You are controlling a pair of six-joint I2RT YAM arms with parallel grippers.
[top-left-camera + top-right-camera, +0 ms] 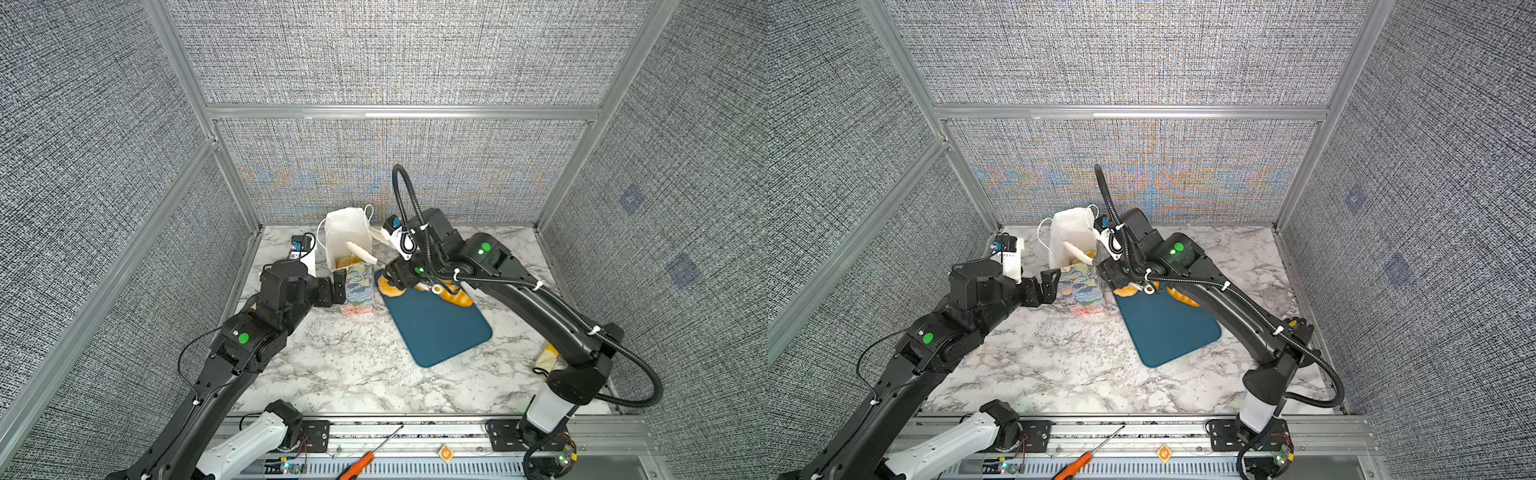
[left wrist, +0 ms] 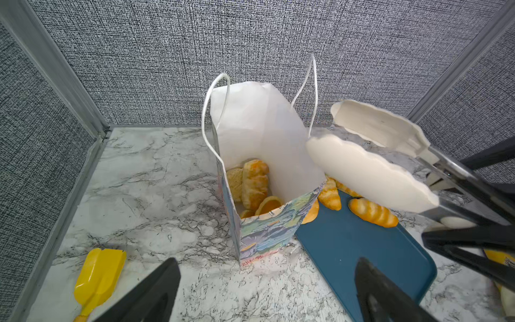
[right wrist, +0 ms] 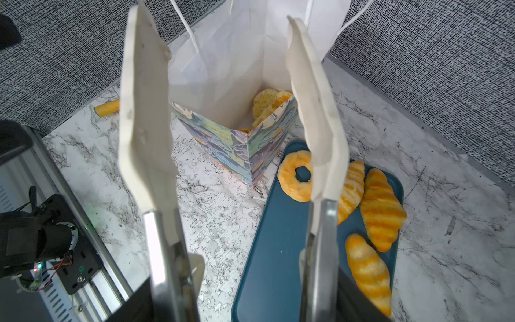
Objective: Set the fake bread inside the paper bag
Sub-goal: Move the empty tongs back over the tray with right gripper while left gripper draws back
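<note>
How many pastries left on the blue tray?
4: ring doughnut by the paper bag; croissant behind the tongs; croissant beside it; croissant nearer the right gripper. Gripper may hide more.

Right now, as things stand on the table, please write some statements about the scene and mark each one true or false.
1. The paper bag stands open. True.
2. The paper bag is empty. False: fake bread lies inside.
3. A ring doughnut lies on the blue tray. True.
4. The tongs hold a croissant. False: they are open and empty.
5. The left gripper is open. True.
</note>
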